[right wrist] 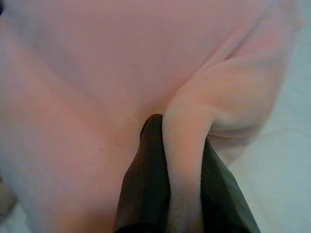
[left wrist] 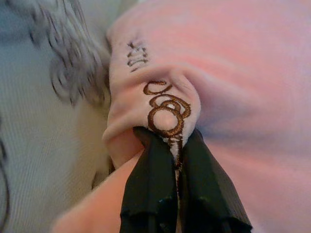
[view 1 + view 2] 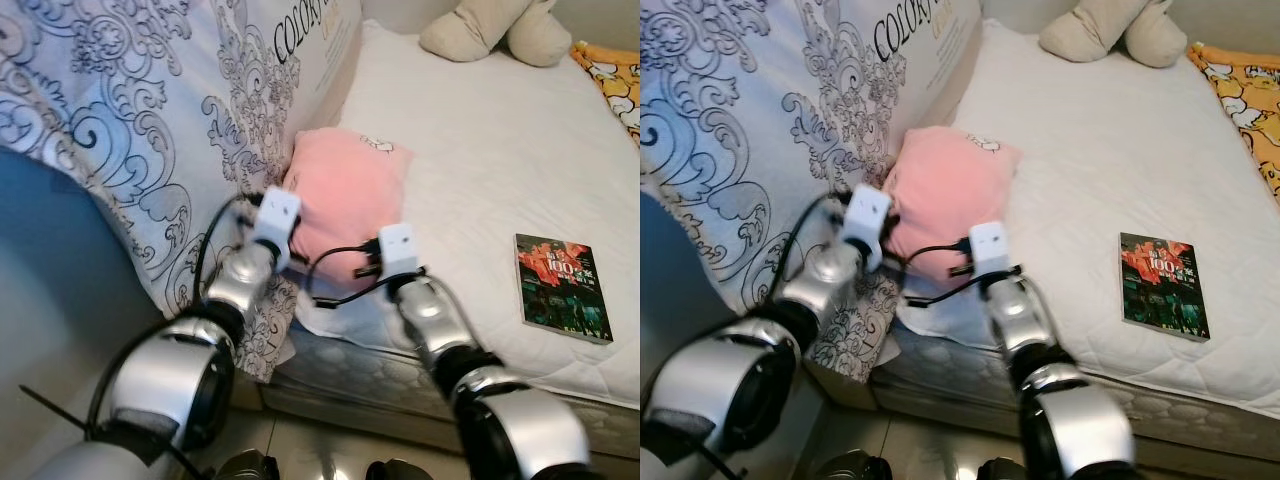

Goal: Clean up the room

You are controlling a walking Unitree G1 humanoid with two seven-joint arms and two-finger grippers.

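White bedding on the bed (image 3: 480,150) carries the pink pillow (image 3: 345,190) just ahead of both our tools, beside the patterned quilt (image 3: 150,130). Our left tool (image 2: 172,145) pinches its embroidered corner fold and our right tool (image 1: 180,160) is clamped on another fold. We judge it best to raise both together, evenly, so neither pinch slips.

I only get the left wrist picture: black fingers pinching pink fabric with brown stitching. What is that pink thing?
Observer: A soft pink plush pillow lying at the edge of a white-sheeted bed.
Operator: Is the other hand helping?
Observer: Yes, the right hand pinches a fold of the same pillow.
Operator: Anything else on the bed?
Observer: A dark-covered paperback book lies flat to the robot's right, apart from the pillow.
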